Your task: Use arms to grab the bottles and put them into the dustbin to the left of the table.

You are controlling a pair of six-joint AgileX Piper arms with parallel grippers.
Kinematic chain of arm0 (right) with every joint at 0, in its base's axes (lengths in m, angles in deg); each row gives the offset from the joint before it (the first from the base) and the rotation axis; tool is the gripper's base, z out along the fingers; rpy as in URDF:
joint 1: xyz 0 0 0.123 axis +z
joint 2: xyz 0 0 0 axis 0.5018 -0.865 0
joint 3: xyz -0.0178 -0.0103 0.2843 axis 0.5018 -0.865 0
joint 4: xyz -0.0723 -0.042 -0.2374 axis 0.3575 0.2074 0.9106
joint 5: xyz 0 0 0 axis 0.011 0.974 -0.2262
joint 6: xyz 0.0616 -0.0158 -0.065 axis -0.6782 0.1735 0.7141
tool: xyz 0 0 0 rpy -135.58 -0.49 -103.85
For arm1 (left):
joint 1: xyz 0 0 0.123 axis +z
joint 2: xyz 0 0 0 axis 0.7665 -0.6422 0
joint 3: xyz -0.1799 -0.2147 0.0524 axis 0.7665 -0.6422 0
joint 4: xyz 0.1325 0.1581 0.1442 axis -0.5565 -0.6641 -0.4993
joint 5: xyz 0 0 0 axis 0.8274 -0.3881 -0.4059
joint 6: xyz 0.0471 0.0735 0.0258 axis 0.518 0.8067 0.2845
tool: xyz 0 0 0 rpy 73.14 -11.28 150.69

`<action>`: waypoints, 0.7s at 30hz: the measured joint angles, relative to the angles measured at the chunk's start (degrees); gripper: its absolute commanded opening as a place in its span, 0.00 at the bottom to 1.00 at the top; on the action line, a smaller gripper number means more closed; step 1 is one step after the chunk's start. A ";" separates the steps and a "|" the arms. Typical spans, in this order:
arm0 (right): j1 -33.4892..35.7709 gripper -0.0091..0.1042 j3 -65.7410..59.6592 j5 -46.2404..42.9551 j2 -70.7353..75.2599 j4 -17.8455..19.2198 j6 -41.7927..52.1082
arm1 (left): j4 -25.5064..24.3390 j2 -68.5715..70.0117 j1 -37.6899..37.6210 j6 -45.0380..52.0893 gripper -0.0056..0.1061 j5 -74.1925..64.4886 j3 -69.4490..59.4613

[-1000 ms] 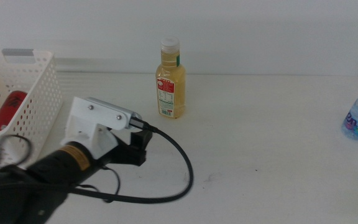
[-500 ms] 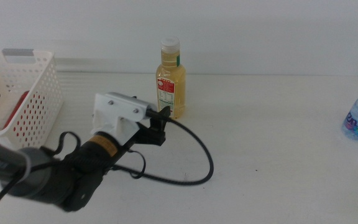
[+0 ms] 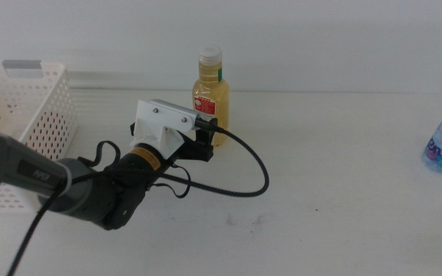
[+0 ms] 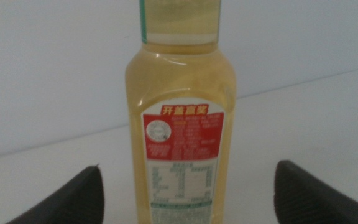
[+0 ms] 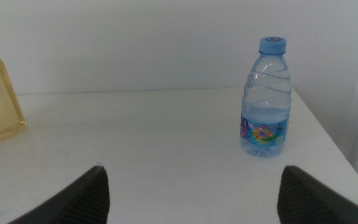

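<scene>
Both grippers open: left gripper (image 4: 185, 186) facing juice bottle (image 3: 210, 96), ungrasped; right gripper (image 5: 191, 186) empty.

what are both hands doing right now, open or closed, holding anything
Left hand: open, empty, facing the juice bottle.
Right hand: open, empty, facing the water bottle.

yellow juice bottle (image 3: 210, 98), red-green label; white perforated basket (image 3: 23, 123); blue-capped clear bottle (image 5: 265, 98)
</scene>
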 measured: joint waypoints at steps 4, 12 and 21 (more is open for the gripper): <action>0.00 0.88 0.00 0.00 0.00 0.00 0.00 | -0.31 -1.93 0.20 0.00 0.89 -0.69 2.73; 0.00 0.88 0.00 0.00 0.00 0.00 0.00 | -2.67 -6.23 0.20 -1.39 0.89 -2.25 8.76; 0.00 0.88 0.00 0.00 0.00 0.00 0.00 | -2.66 -10.30 0.20 -1.53 0.89 -4.75 14.54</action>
